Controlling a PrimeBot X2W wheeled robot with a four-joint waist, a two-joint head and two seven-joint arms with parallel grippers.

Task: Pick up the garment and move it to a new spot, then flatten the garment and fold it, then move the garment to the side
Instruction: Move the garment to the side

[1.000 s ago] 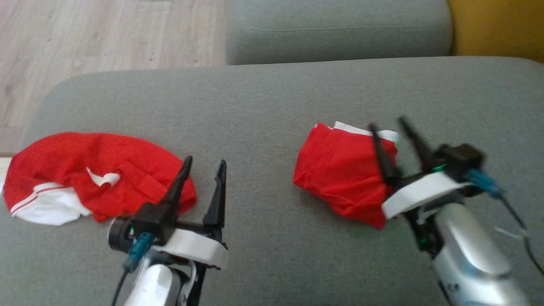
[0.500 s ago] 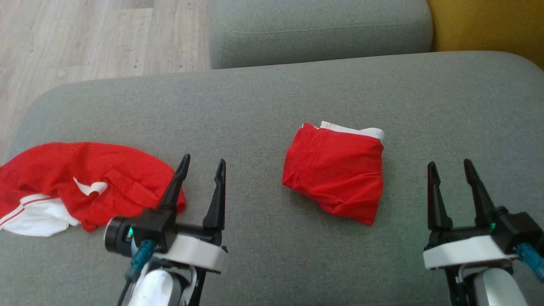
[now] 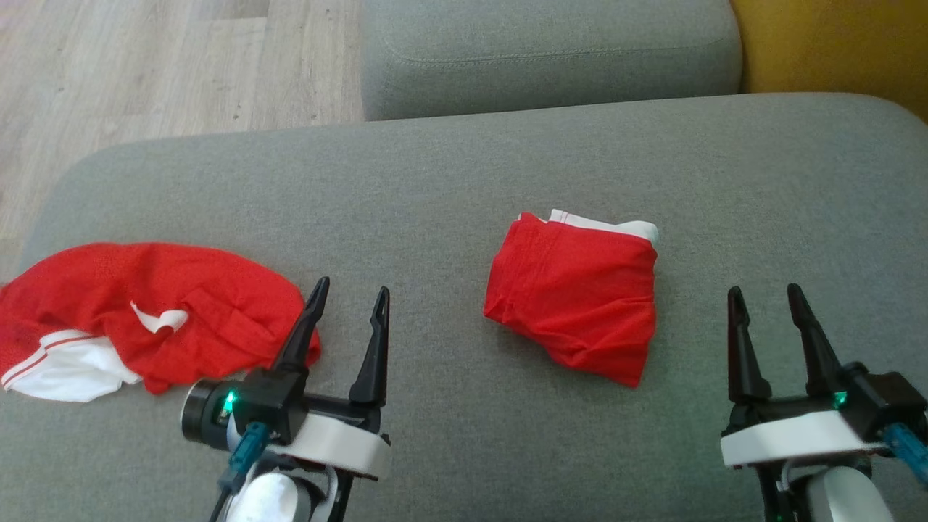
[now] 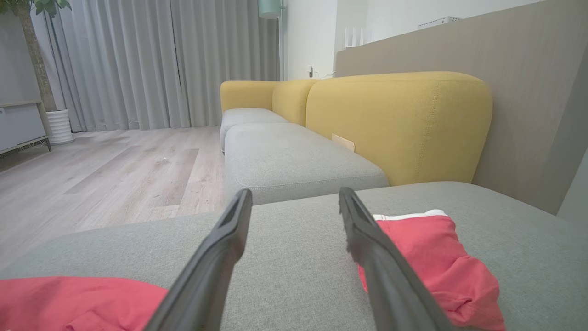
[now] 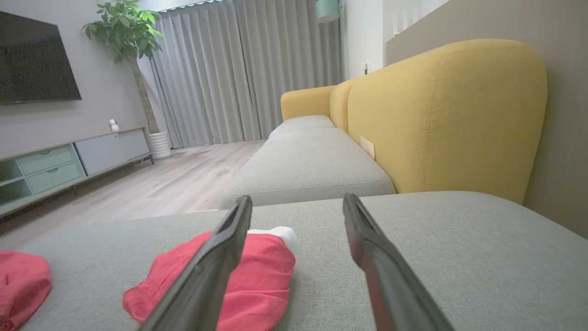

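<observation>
Both spread — left hand (image 3: 353, 286), right hand (image 3: 765, 289) — bare cushion (image 3: 435, 210) around folded garment (image 3: 573, 297)

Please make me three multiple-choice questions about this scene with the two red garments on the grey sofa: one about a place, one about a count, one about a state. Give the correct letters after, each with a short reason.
1. Where does the folded red garment lie?
A. On the wooden floor
B. Against the yellow backrest
C. On the grey cushion, between the left gripper and the right gripper

2. How many red garments lie on the cushion?
A. One
B. Two
C. Three

3. What is the state of the right gripper?
A. Open, holding nothing
B. Shut on the folded garment
C. Shut, holding nothing

Answers:
1 C: the head view shows it on the cushion between both grippers.
2 B: the folded one plus the crumpled red and white garment beside the left gripper.
3 A: its fingers stand apart with bare cushion between them.
</observation>
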